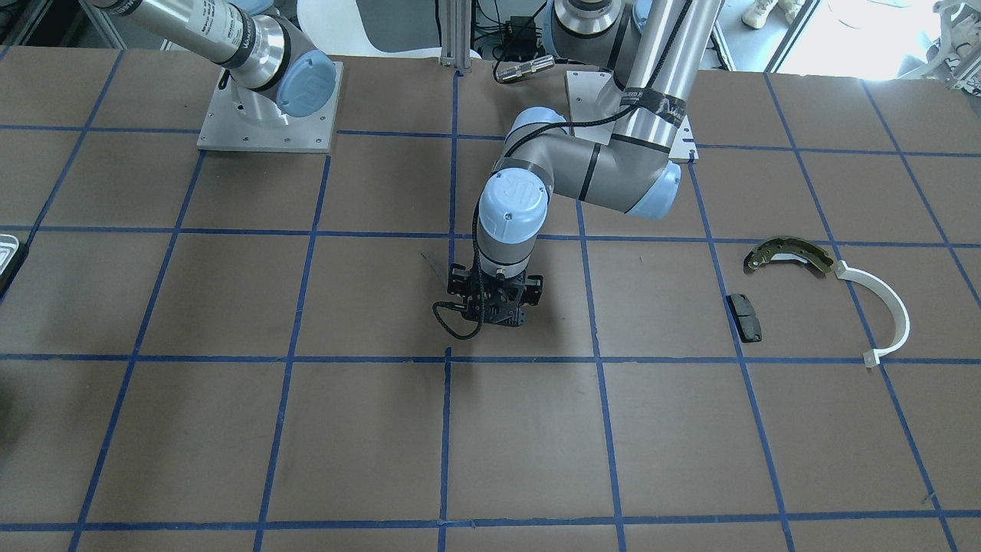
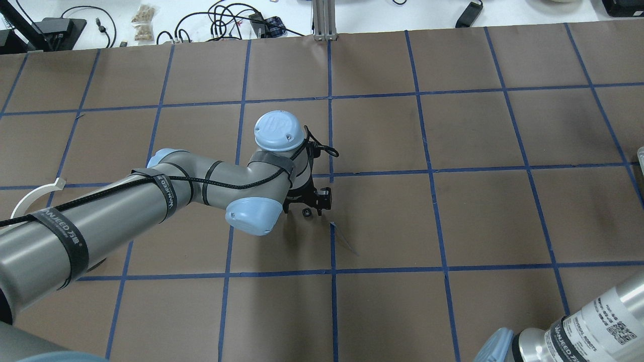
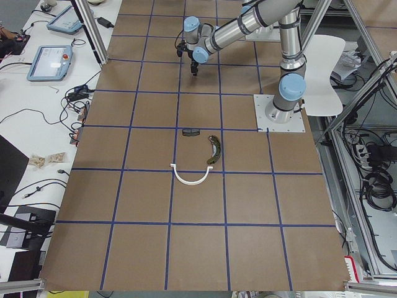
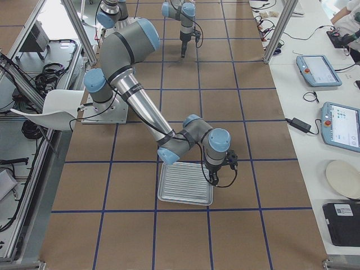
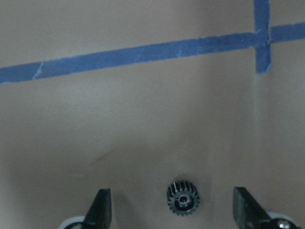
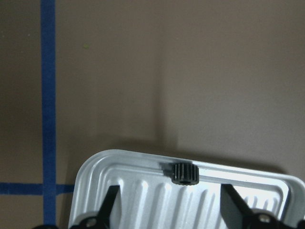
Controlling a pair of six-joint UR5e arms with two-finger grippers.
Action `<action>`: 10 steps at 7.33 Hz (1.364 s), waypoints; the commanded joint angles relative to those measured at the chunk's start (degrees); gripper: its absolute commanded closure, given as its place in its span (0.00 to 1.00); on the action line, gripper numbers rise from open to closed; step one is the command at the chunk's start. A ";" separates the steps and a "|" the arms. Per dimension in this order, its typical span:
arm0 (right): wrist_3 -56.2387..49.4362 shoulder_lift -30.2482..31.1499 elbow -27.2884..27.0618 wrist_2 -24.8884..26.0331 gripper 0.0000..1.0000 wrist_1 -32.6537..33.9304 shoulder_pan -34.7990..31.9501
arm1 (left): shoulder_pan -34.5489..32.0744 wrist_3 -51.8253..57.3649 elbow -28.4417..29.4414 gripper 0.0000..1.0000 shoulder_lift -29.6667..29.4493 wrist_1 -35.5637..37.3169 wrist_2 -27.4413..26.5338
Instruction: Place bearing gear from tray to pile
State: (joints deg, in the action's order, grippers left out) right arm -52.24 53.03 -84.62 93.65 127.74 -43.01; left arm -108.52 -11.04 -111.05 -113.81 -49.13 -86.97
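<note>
A small black bearing gear (image 5: 183, 198) lies flat on the brown table between the fingers of my open left gripper (image 5: 170, 193), near the table's middle (image 2: 305, 212). A second black gear (image 6: 185, 172) stands inside the silvery tray (image 6: 143, 181) at its rim. My right gripper (image 6: 170, 188) hovers open just above it, touching nothing. The tray (image 4: 185, 184) sits at the robot's right end of the table. The pile lies at the other end: a brass-and-black brake shoe (image 1: 789, 253), a white half-ring (image 1: 881, 307) and a dark pad (image 1: 745, 317).
Blue tape lines (image 2: 332, 216) divide the brown table into squares. A small tear in the paper (image 2: 344, 241) lies beside the left gripper. Two arm base plates (image 1: 268, 115) stand at the robot's edge. Tablets (image 4: 340, 125) and cables rest on the side bench.
</note>
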 commanded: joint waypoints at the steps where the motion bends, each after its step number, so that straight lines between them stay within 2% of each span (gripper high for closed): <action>1: -0.58 -0.64 -0.02 0.13 0.26 1.29 0.03 | -0.03 0.48 -0.04 0.86 -0.18 -0.09 0.05; 2: -1.11 -0.56 -0.02 1.52 0.32 1.20 0.03 | -0.03 0.84 0.13 1.00 -0.44 0.00 -0.04; 4: -1.64 -1.34 -0.11 2.07 0.33 1.20 0.03 | 0.41 2.24 0.92 1.00 1.21 -0.35 -0.39; 5: -1.55 -1.61 -0.02 2.06 0.33 1.29 0.03 | 1.80 2.25 2.84 1.00 2.27 -2.44 -0.74; 6: -1.64 -1.61 0.07 2.06 0.33 1.29 0.03 | 4.60 2.25 5.64 1.00 3.06 -7.16 -3.27; 9: -1.55 -1.87 0.25 2.06 0.33 1.29 0.03 | 21.09 8.63 15.05 1.00 5.09 -22.19 -4.43; 10: -1.55 -2.14 0.25 2.15 0.36 1.29 0.03 | 26.81 12.84 14.90 1.00 5.53 -22.76 -6.35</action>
State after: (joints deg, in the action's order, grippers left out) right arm -53.79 51.17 -84.40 95.74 129.02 -42.97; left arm -88.89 -2.76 -97.44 -108.89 -68.97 -91.62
